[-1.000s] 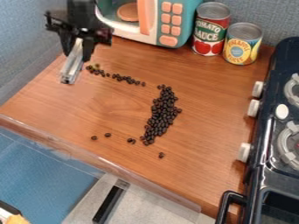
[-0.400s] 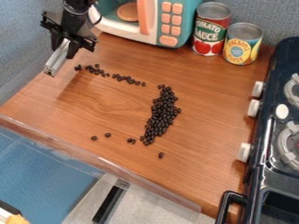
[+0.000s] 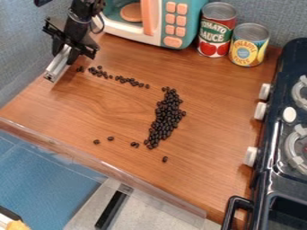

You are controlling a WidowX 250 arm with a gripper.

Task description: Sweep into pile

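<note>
Camera view: The fingers of a black gripper (image 3: 64,55) pinch a slim silvery bar (image 3: 55,68) at the upper left of the wooden counter (image 3: 114,108), the bar slanting down toward the counter's left edge. Whether its lower tip touches the wood cannot be told. The black arm (image 3: 83,12) comes in from the top edge above it. Just right of the bar, a thin, broken line of dark beans (image 3: 123,80) runs toward the middle of the counter. The main pile (image 3: 165,120), long and narrow, lies right of center, with a few strays (image 3: 110,139) left of its lower end and one more below it. Behind, a teal-and-white toy microwave (image 3: 184,42) stands near two cans side by side, one red-labeled (image 3: 214,38), the other yellow-labeled (image 3: 248,47). A dark toy stove (image 3: 273,152) with white knobs (image 3: 251,156) lines the right side. A clear strip (image 3: 129,175) edges the counter's front.
</note>
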